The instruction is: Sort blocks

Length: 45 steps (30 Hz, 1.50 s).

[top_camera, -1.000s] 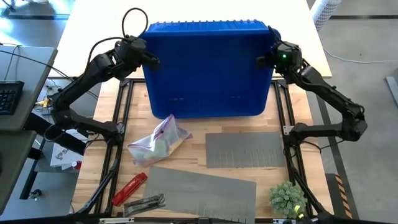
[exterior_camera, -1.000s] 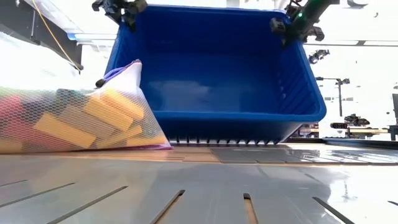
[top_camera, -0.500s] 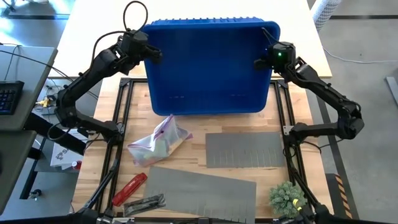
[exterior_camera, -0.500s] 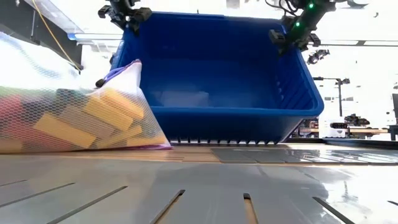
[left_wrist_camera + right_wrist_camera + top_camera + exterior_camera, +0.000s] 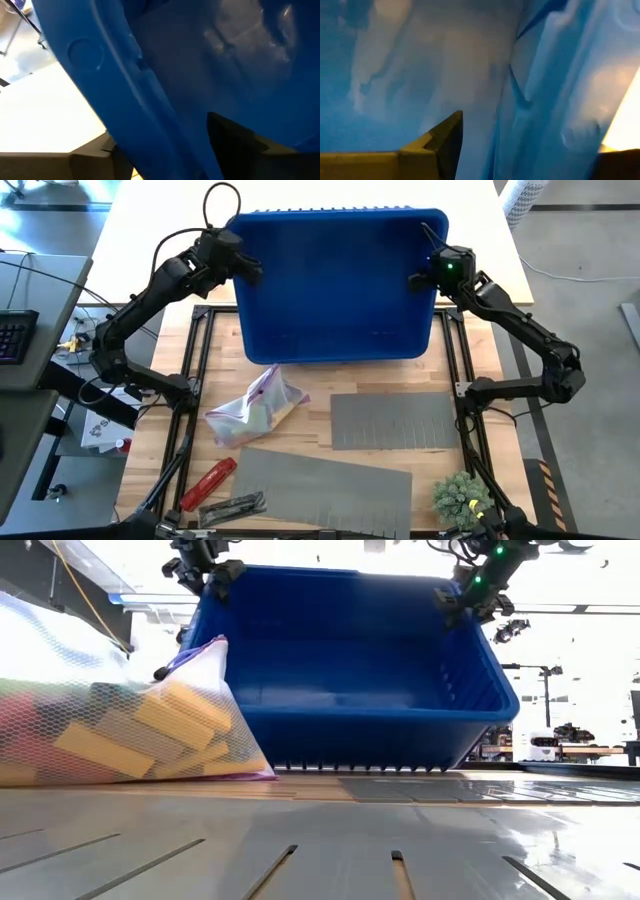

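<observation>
Blue bin (image 5: 335,290) behind mesh bag (image 5: 255,408) (blocks (image 5: 110,735) inside).

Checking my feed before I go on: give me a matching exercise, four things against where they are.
Things:
1. bin
2. mesh bag
3. red tool
4. plant

Places:
A. near right corner of the table
B. between the two grippers, far side
C. near left edge, beside a grey mat
D. just in front of the bin, left of centre

Pairs: 1-B, 2-D, 3-C, 4-A
</observation>
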### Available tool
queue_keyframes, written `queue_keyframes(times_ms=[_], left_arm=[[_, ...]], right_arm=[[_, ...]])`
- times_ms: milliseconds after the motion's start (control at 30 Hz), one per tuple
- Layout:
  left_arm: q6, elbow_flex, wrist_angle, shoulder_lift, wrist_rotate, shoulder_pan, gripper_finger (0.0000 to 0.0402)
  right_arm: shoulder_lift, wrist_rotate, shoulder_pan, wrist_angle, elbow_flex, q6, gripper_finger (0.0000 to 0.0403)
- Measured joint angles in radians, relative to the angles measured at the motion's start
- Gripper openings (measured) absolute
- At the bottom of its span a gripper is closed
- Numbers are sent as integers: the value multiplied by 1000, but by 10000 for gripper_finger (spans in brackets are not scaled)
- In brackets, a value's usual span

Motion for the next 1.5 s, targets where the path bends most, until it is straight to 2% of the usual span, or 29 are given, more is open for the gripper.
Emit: queue_keyframes(times_ms=[200, 433, 900, 1033, 1100, 1233, 1333, 1500], left_arm=[[-17, 0, -12, -1, 17, 11, 229], [-32, 1, -82, -2, 13, 11, 230], [-68, -14, -119, -3, 22, -5, 230], [-61, -39, -134, -4, 23, -22, 230], [-50, -47, -140, -2, 23, -30, 230], [-11, -50, -140, -6, 22, -64, 230], [14, -50, -141, -16, 53, -106, 230], [28, -50, -143, -48, 170, -224, 230]], right_arm=[[0, -4, 0, -2, 1, 7, 194], [0, -6, 0, -43, 2, 23, 194], [-2, -8, -28, -58, 3, 37, 194], [-6, -21, -30, -59, 3, 20, 194], [-23, -60, -30, -72, 2, 30, 194], [-71, -184, -18, -164, 3, 94, 194], [-104, -198, 12, -307, 3, 138, 193], [-142, -226, 116, -531, 2, 212, 193]])
